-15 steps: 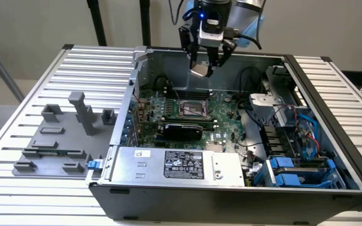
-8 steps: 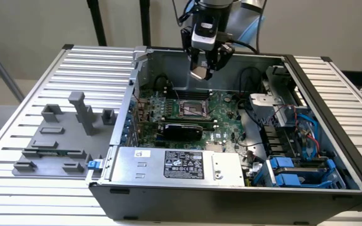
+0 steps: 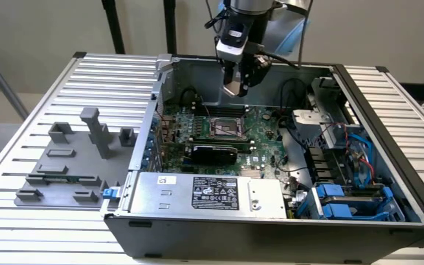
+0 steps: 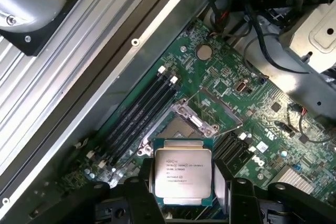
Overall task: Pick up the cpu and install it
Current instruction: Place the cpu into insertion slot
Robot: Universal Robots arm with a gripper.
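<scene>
Off to the exterior view's left of the gripper (image 3: 239,87), well apart from it, grey plastic blocks (image 3: 72,160) sit on a ribbed metal table (image 3: 20,132). The gripper hangs inside an open computer case (image 3: 271,237), its two black fingers (image 4: 140,192) clamped on opposite edges of the cpu (image 4: 182,174), which is held flat, silvery top up, in the air over the open socket (image 4: 181,127) on the green motherboard (image 4: 252,103). To the exterior view's right of the gripper lie black cables (image 3: 293,94) and blue drive brackets (image 3: 344,201).
</scene>
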